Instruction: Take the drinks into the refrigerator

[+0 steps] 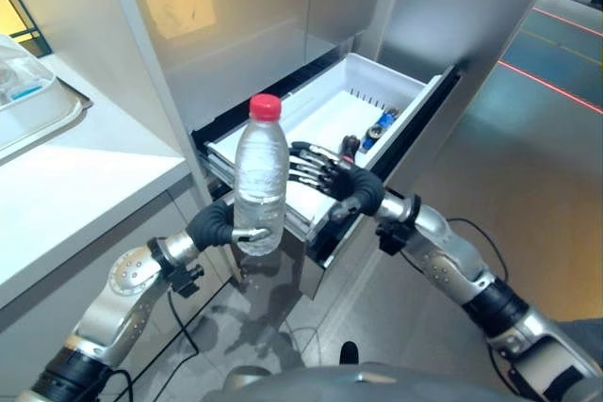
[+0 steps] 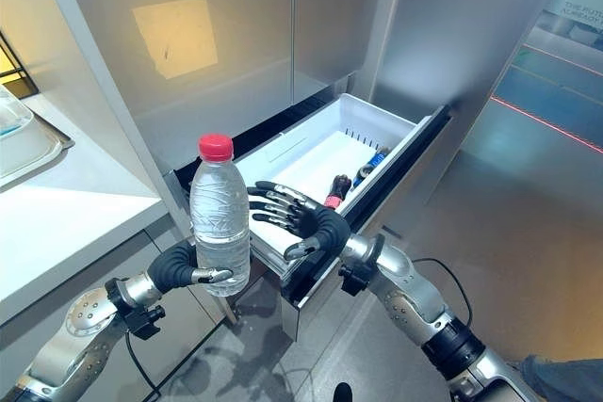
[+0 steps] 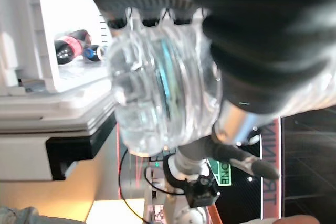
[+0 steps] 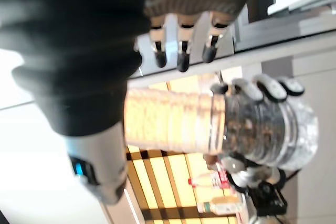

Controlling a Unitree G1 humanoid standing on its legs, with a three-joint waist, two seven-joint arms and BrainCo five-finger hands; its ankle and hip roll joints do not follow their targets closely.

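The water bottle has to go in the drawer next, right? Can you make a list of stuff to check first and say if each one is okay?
1. Left robot hand curled around the water bottle: ok.
2. Bottle upright, red cap on: ok.
3. White drawer pulled open: ok.
4. Bare floor space in the drawer near the front: ok; two drinks lie toward its far side.
5. Right robot hand out of the way: not ok; it is open, fingers spread over the drawer's front edge, right beside the bottle.
6. Grip tight enough for the move: cannot tell.
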